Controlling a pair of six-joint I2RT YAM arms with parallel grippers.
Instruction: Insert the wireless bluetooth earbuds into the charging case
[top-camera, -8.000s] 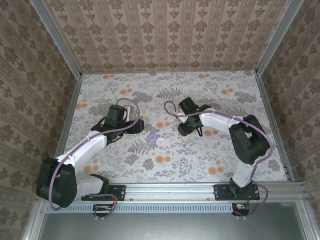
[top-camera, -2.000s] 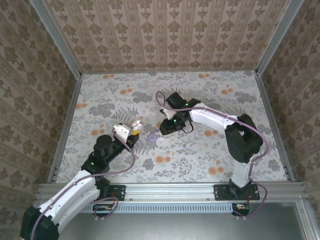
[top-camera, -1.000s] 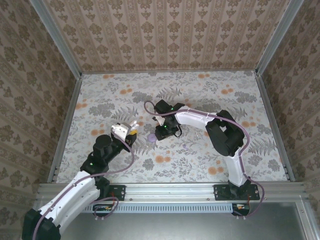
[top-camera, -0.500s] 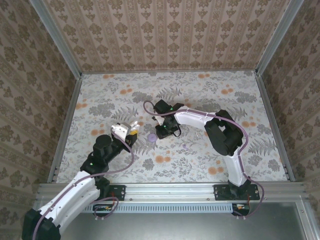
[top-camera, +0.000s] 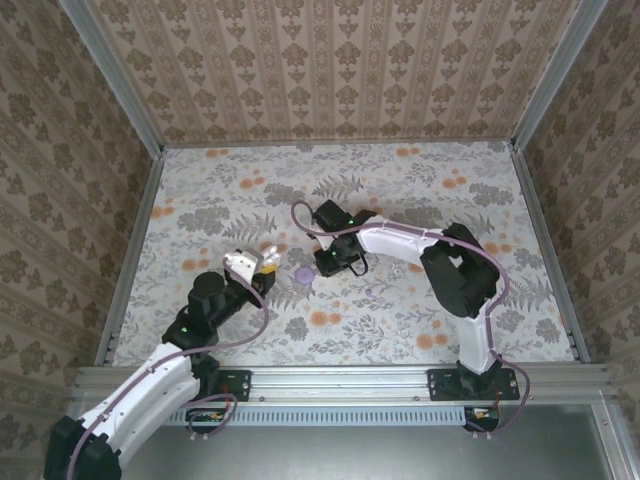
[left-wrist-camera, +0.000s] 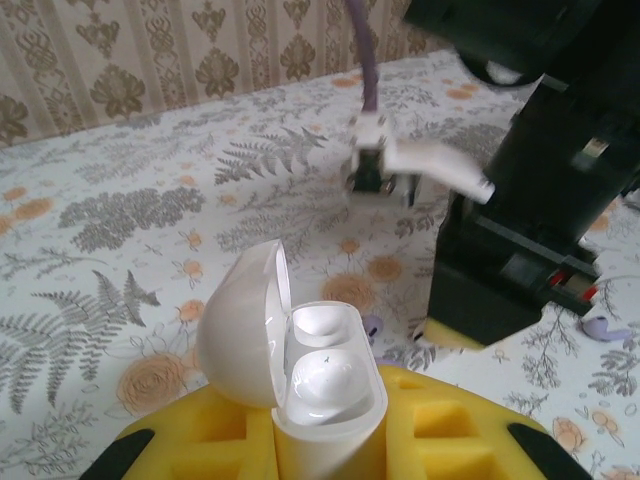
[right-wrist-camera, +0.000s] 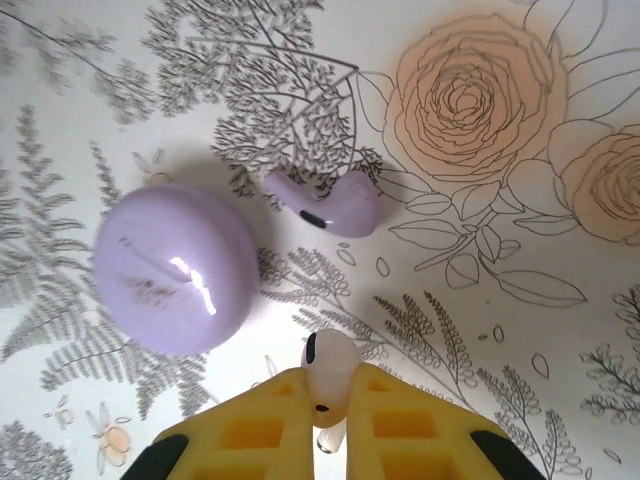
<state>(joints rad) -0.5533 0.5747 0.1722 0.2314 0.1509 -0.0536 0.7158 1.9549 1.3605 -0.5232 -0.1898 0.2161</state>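
Right gripper is closing; it pinches 1 glossy white earbud. Nearest, left gripper clamps white charging case upright, lid open. Farther out, purple round case and lilac earbud lie on floral cloth.

right claw is closing on the white earbud.

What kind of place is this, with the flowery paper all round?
Probably a small robot test booth, not a room: a left arm and right arm bolted to a metal rail at the near edge, patterned walls boxing in a floral table, metal posts at the corners.
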